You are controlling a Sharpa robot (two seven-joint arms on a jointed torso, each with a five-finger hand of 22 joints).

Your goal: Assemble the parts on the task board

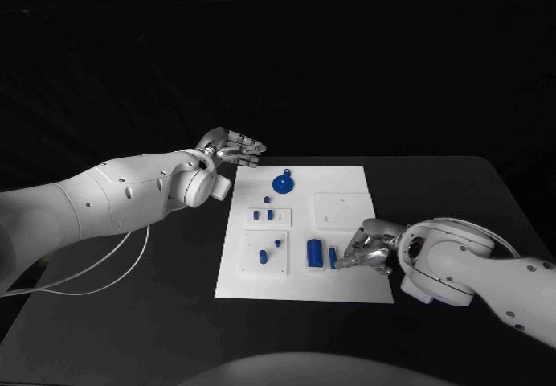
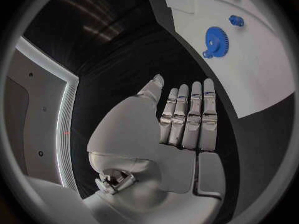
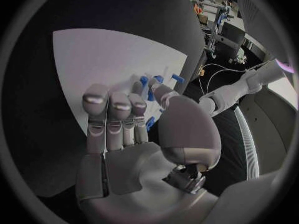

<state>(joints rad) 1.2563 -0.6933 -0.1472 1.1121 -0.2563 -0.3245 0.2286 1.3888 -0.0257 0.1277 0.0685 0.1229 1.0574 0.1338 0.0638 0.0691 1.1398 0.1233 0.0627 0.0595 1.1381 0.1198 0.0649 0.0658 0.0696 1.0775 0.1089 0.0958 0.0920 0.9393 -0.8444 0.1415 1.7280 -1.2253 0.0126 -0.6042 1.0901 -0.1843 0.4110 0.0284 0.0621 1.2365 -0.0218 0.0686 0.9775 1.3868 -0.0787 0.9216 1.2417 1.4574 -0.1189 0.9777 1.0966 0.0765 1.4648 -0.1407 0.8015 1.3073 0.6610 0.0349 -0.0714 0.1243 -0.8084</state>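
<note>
Task board point(image 1: 348, 281), white, lies mid-table on the black table point(image 1: 464, 193); blue parts are spread across it. Toothed blue gear point(image 1: 282, 184) sits near the far edge, small pegs point(image 1: 264, 214) on a raised oblong plate point(image 1: 270, 215), two more pegs on the nearer plate point(image 1: 264, 253), a bare plate point(image 1: 343, 211) to its right. Long blue cylinder point(image 1: 314, 252) lies flat beside a slimmer blue piece point(image 1: 333, 257). Right hand point(image 1: 369, 251) is low over the board, its fingertips at that slim piece; whether it actually grips it I cannot tell, though the reach suggests a pick-up. Left hand point(image 1: 235, 149) hovers off the board's far-left corner, fingers straight and side by side, holding nothing, probably kept clear until needed.
</note>
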